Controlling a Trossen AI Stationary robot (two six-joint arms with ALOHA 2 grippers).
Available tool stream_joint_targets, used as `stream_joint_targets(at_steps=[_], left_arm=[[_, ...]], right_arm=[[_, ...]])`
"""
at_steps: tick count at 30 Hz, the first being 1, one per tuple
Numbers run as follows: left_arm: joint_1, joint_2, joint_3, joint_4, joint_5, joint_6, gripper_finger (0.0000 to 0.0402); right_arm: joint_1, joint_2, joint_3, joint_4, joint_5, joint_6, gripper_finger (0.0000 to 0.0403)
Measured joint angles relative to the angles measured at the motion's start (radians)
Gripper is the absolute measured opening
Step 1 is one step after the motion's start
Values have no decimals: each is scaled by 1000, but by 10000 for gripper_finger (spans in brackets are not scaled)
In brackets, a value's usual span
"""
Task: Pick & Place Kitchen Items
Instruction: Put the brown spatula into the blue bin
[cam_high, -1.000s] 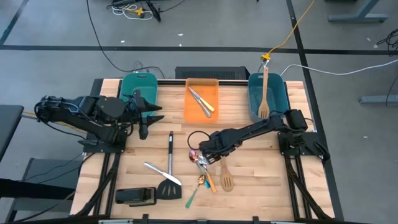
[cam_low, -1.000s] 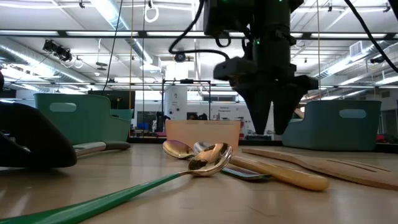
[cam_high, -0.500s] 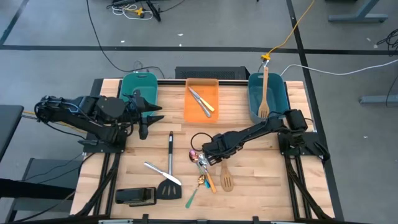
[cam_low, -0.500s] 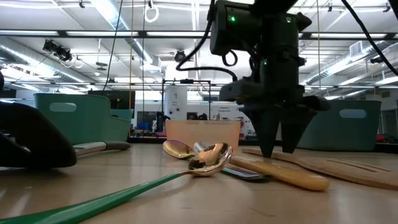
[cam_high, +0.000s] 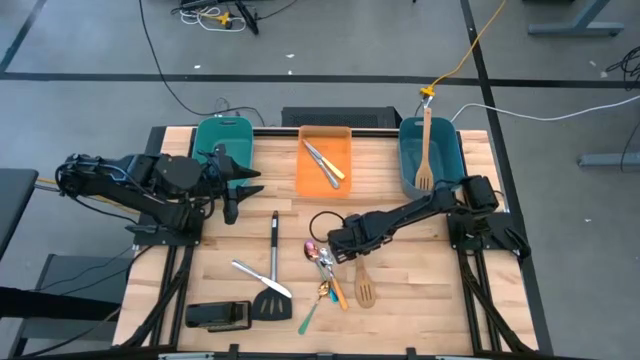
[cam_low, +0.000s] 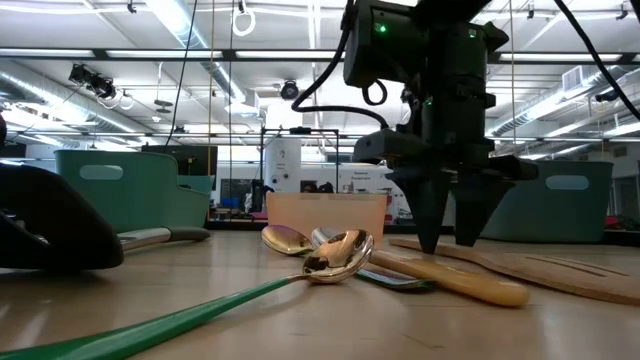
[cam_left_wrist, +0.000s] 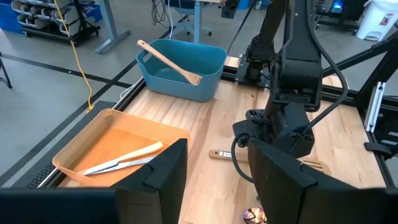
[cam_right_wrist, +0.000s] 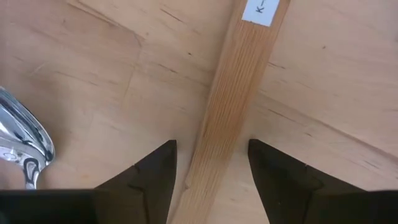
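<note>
A slotted light-wood spatula (cam_high: 365, 288) lies flat on the table, right of a cluster of spoons (cam_high: 325, 265). My right gripper (cam_high: 348, 250) points down over its handle (cam_right_wrist: 230, 99), low above the wood. It is open, with one finger on each side of the handle, and I see no touch. The low view shows the fingertips (cam_low: 432, 245) almost at the table. My left gripper (cam_high: 235, 195) hangs open above the table's left side by the left teal bin (cam_high: 222, 140).
An orange bin (cam_high: 345, 185) at the far middle holds silver cutlery. The right teal bin (cam_high: 450, 170) holds a wooden spatula. Left of the spoons lie a black spatula with a steel handle (cam_high: 273, 270), a silver knife (cam_high: 255, 275) and a green-handled spoon (cam_high: 310, 315). A black block (cam_high: 218, 316) sits near the front edge.
My right gripper has sunk toward the table and shifted a little toward the wood spatula's handle, rolling slightly. Its fingers now straddle the handle, and their gap looks unchanged.
</note>
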Motion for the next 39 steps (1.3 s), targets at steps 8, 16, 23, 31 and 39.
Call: stream_joint_targets(at_steps=[8, 16, 23, 31, 39], left_arm=[[0, 0, 0, 0, 0, 0, 177], [0, 0, 0, 0, 0, 0, 177], [0, 0, 0, 0, 0, -1, 177], [0, 0, 0, 0, 0, 0, 177], [0, 0, 0, 0, 0, 0, 177]], right_arm=[[14, 2, -1, 1, 6, 35, 201], [14, 3, -2, -2, -18, 34, 171], [14, 4, -3, -7, -35, 32, 132], [15, 5, -2, -12, -43, 22, 86], [16, 2, 45, -71, -55, -34, 86]])
